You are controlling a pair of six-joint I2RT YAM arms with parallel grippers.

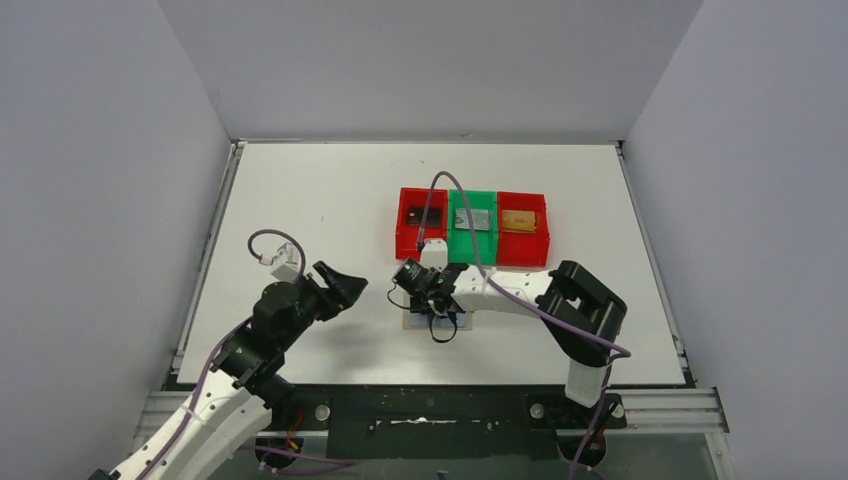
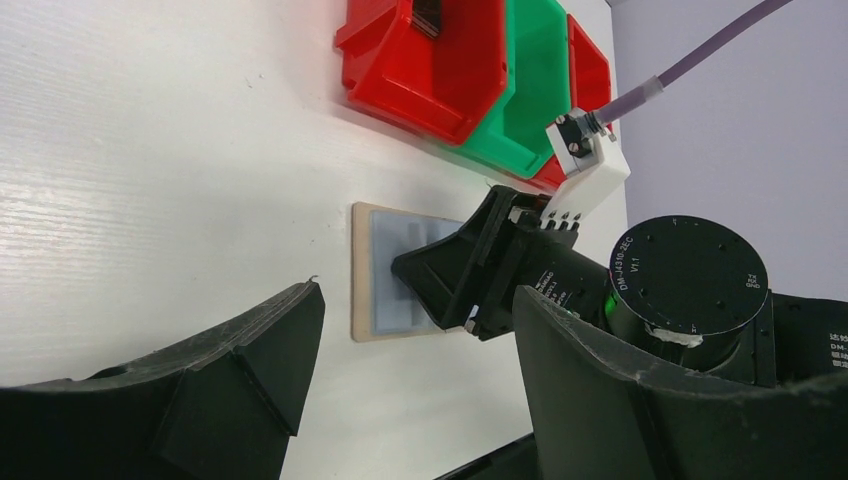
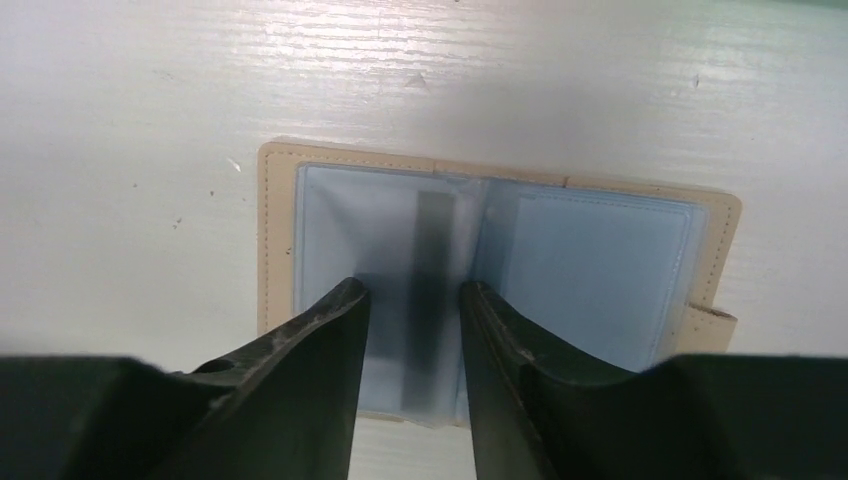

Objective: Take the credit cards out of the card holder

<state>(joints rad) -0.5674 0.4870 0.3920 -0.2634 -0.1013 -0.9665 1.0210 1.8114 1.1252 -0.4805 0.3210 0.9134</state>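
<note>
So my right gripper (image 3: 412, 290) is parked right over the small tan bifold card holder with pale blue-grey inner panels (image 3: 600, 250), which lies open and flat on the white table (image 1: 300, 200). My two black fingers (image 3: 320, 350) come down on the holder's panel away from its little closure tab (image 3: 710, 325), a narrow gap apart. A thin card with a dark stripe (image 3: 437, 250) sits in that panel's see-through sleeve, the stripe running right up the gap. Whether I'm actually pinching anything, honestly can't tell from here. My left gripper (image 2: 417, 297) hangs off to the holder's left above bare table, jaws wide apart, holding nothing. Just beyond the holder, on its far side, stands a row of red and green plastic trays (image 1: 472, 250).
</note>
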